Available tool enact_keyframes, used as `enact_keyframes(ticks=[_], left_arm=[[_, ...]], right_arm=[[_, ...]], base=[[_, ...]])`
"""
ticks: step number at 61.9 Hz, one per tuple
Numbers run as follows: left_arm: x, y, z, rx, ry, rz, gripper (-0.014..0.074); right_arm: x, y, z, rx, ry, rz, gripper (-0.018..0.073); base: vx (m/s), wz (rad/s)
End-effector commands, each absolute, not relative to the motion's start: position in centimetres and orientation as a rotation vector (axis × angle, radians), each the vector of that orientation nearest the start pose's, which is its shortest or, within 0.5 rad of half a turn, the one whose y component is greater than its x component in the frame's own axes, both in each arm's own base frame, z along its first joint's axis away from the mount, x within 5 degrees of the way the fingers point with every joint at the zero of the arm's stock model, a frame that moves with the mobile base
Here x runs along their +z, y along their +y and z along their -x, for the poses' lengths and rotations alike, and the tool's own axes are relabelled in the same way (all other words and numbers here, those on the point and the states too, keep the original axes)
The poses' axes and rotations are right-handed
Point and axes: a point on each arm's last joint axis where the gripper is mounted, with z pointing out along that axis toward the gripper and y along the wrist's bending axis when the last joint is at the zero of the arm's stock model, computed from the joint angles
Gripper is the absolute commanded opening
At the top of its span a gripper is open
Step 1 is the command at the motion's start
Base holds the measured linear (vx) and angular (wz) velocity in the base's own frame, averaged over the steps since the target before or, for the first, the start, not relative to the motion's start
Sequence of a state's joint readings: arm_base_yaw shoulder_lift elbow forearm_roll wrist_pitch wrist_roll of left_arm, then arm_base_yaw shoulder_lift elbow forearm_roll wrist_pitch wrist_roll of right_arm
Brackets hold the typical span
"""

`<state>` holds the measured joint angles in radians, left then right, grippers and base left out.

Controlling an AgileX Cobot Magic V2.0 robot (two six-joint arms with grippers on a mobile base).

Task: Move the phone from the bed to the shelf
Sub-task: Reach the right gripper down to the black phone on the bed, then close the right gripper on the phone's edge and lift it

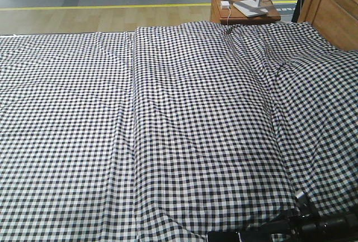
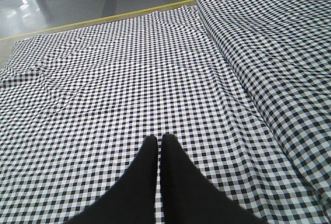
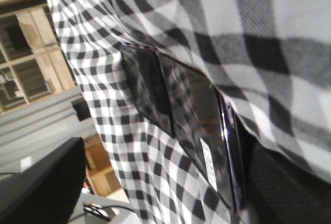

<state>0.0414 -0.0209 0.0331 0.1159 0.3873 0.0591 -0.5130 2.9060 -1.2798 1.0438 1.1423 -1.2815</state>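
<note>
Your right tool (image 3: 168, 146) stands with its jaws apart on either side of the thin, glossy black, round-cornered phone (image 3: 199, 125). The phone lies flat on the bed (image 1: 168, 113) with its black-and-white gingham sheet, at the near edge by the tool. In the right wrist view the phone's shiny rim sits just beside the right-hand finger, well apart from the other. Your left tool (image 2: 159, 141) hovers over the bed, fingers pressed together, holding nothing

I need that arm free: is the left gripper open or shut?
Shut. In its wrist view, the left gripper has both black fingers closed together, nothing between them, above the bed.
</note>
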Motion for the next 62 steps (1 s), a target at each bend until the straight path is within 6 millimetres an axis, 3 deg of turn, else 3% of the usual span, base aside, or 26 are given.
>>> enact_keyframes(ticks=[1,22,33,41,49,62], left_arm=[[17.4,0.6,-5.3,0.182,1.808,-0.089,0.0001],[17.4,0.6,-5.3,0.182,1.808,-0.089,0.0001],[17.4,0.6,-5.3,0.182,1.808,-0.089,0.0001],[17.4,0.6,-5.3,0.182,1.808,-0.089,0.0001],[17.4,0.6,-5.3,0.182,1.808,-0.089,0.0001],[17.4,0.6,-5.3,0.182,1.808,-0.089,0.0001]], right_arm=[[-11.9,-7.3,-28.4,1.830,2.638,-0.320,0.0594],[-11.8,-3.4,-29.1,1.883,2.702,-0.118,0.0594],[-11.7,-3.0,-29.1,1.902,2.702,-0.097,0.0585],[-11.6,-3.0,-29.0,1.917,2.702,-0.083,0.0529],[-11.6,-3.1,-28.7,1.921,2.720,-0.044,0.0384],[-11.0,-3.3,-28.8,1.928,2.744,0.018,0.0030]], base=[[0.00,0.00],[0.00,0.00],[0.00,0.00],[0.00,0.00],[0.00,0.00],[0.00,0.00]])
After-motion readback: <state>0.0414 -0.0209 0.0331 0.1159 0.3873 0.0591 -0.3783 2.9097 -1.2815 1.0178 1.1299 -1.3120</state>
